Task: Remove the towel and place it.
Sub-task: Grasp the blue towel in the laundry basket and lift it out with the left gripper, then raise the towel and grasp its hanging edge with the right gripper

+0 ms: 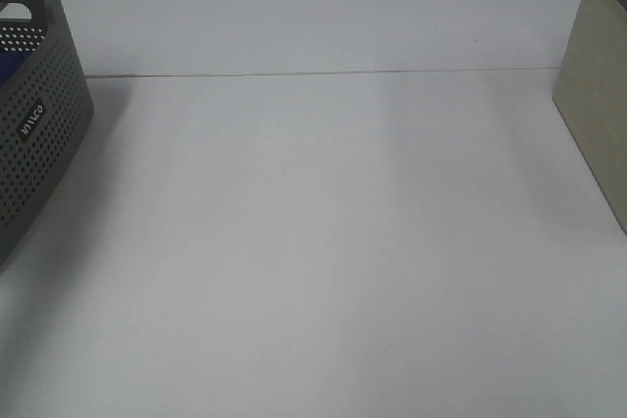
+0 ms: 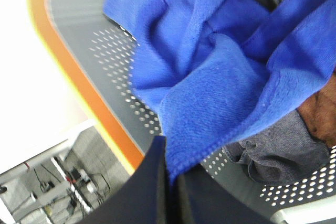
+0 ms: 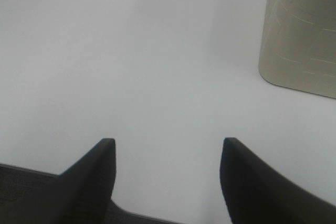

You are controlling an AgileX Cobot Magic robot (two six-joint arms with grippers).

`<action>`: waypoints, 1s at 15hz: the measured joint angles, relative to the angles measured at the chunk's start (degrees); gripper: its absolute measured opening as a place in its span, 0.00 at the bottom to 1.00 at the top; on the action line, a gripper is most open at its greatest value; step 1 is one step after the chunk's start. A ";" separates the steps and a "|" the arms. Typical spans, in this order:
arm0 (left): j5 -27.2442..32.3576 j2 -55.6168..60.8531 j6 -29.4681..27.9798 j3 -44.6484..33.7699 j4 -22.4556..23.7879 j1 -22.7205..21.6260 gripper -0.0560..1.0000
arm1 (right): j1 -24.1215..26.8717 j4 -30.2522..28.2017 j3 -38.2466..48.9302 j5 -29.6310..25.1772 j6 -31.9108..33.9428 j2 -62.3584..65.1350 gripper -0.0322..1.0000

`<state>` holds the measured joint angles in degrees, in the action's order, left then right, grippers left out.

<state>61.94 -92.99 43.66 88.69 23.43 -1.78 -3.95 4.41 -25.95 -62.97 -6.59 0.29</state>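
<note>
Inside the grey perforated basket (image 2: 79, 35), at the left edge of the table (image 1: 313, 242), the blue towel (image 2: 210, 93) is lying crumpled on top of a grey cloth (image 2: 278, 145) and a brown cloth (image 2: 323, 114).

1. Left gripper (image 2: 170, 166): its jaws are sitting almost together and are pinching a folded edge of the towel between them. You are holding only that edge. The rest of the towel is spreading away from the fingertips, deeper into the basket.
2. Right gripper (image 3: 168, 145): its jaws are standing wide apart and holding nothing. It is hanging over bare table, near the beige bin (image 3: 302, 35) and well apart from the basket.
3. Governing relation: the towel is lying directly ahead of the left gripper, so the left arm is the nearer one by far. The towel is bunched, so no long axis is readable. Do not plan on one.
4. Judgement: you are likely needing a lift that carries the trailing cloth over the basket rim before you are moving toward the open table. The cloths underneath are touching the towel and may be dragging along with it.
</note>
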 joint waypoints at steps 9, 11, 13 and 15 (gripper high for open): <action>1.49 10.03 0.29 10.20 -6.02 1.89 0.05 | 0.00 0.00 0.00 0.00 0.00 0.00 0.61; -0.23 10.08 2.98 13.69 -7.22 5.39 0.05 | 0.00 0.00 0.00 0.00 0.00 0.00 0.61; -6.47 10.08 5.73 15.81 -7.28 11.57 0.05 | 0.00 0.00 0.00 0.00 0.00 0.00 0.61; -10.43 10.08 5.90 17.07 -7.28 15.58 0.05 | 0.00 0.00 0.00 0.00 0.00 0.00 0.61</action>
<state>51.51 -82.91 49.56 105.77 16.16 13.81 -3.95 4.41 -25.95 -62.97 -6.59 0.29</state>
